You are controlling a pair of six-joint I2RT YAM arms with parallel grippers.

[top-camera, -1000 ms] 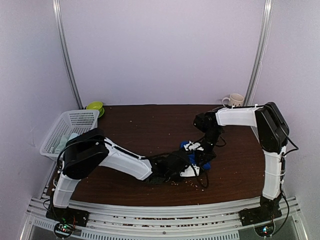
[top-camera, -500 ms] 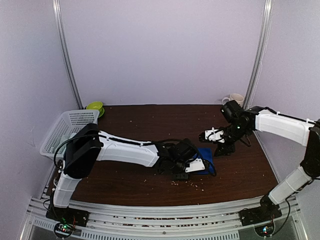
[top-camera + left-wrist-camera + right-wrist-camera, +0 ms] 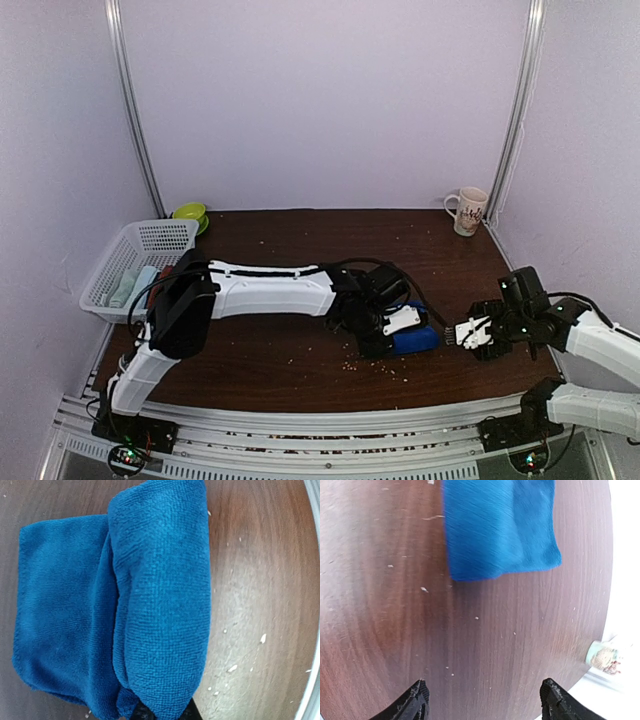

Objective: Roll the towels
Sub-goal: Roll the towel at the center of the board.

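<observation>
Setting: pale lilac walls (image 3: 320, 100) closed in a dark brown wooden table (image 3: 280, 250) dotted with pale crumbs (image 3: 424, 589).
Fixtures: a white basket (image 3: 165, 235) sat at the table's left edge, a green bowl (image 3: 190, 212) just behind it, and a patterned mug (image 3: 468, 208) in the far right corner.
Blue towel: we found the blue towel (image 3: 160, 605) lying on the table right of centre, nearer the front edge, under the left arm's wrist.
Its shape: a thick rolled or folded band lay along one side, overlapping a flat flap that spread out beside it.
Mint towel: the mint-green towel (image 3: 130, 285) lay inside the basket, well apart from both arms; we could not tell whether it was rolled.
Done so far: we judged the blue towel partly rolled at best, with the flat flap not yet taken in.
Left to do: by our reckoning, finishing that roll, then the mint-green towel if it needed one.
Left arm: the left arm (image 3: 270, 290) reached low and long across the table from its base, wrist bent down over the blue towel.
Left jaws: clenched; the dark tips at the bottom of the wrist view seemed to pinch the near end of the rolled band.
Right arm: the right arm (image 3: 600, 340) was folded low at the table's right side, its wrist pointing toward the blue towel but apart from it.
Right jaws: released, spread wide over bare wood with nothing between them.
</observation>
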